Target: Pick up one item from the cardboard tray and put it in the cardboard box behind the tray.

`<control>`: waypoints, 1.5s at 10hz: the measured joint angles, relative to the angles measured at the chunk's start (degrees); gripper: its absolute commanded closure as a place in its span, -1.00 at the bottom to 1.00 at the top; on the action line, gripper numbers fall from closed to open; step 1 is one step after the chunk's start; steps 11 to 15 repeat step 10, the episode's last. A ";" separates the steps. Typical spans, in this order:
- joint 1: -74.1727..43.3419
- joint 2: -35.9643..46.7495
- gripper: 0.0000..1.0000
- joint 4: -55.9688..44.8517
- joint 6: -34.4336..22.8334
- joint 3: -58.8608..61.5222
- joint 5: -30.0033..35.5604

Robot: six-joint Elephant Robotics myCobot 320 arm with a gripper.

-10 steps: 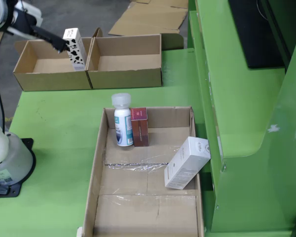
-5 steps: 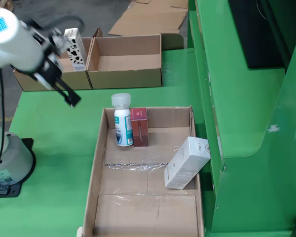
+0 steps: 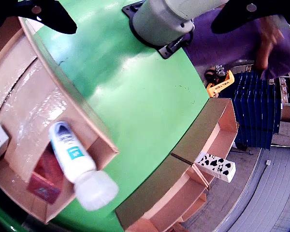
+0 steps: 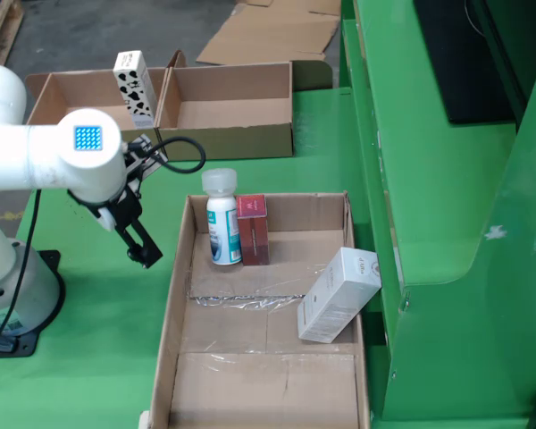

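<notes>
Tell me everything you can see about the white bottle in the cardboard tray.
The white bottle stands upright in the far left corner of the cardboard tray, as the fixed view shows it. It looks like plastic, with a wide white cap and a blue and white label. A dark red box stands against its right side. The gripper view shows the bottle blurred. Nothing grips it; the gripper hangs outside the tray's left wall.

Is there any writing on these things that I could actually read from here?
None can be read for certain.
Orange tool: dark lettering, too small.
White bottle label: blurred in both views.
Dark red box: a small pale mark, unreadable.
White carton: tiny mark near the top, unreadable.
Cow-patterned carton: only black spots, no words visible.
</notes>
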 measured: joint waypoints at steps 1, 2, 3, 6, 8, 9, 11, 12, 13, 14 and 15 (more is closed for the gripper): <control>-3.25 -0.09 -1.00 0.00 -3.17 0.00 0.00; -6.42 -0.09 -1.00 0.00 -6.33 0.00 0.00; -8.69 -0.09 -1.00 0.00 -8.71 0.00 0.00; -17.39 -0.09 -1.00 0.00 -17.41 0.00 0.00; -22.14 -0.09 -1.00 0.00 -20.75 0.00 0.00; -25.22 -0.09 -1.00 0.00 -20.75 0.00 0.00; -27.68 -0.09 -1.00 0.00 -20.75 0.00 0.00; -27.68 -0.09 -1.00 0.00 -20.75 0.00 0.00; -27.68 -0.09 -1.00 0.00 -20.75 0.00 0.00; -27.68 -0.09 -1.00 0.00 -20.75 0.00 0.00; -27.68 -0.09 -1.00 0.00 -20.75 0.00 0.00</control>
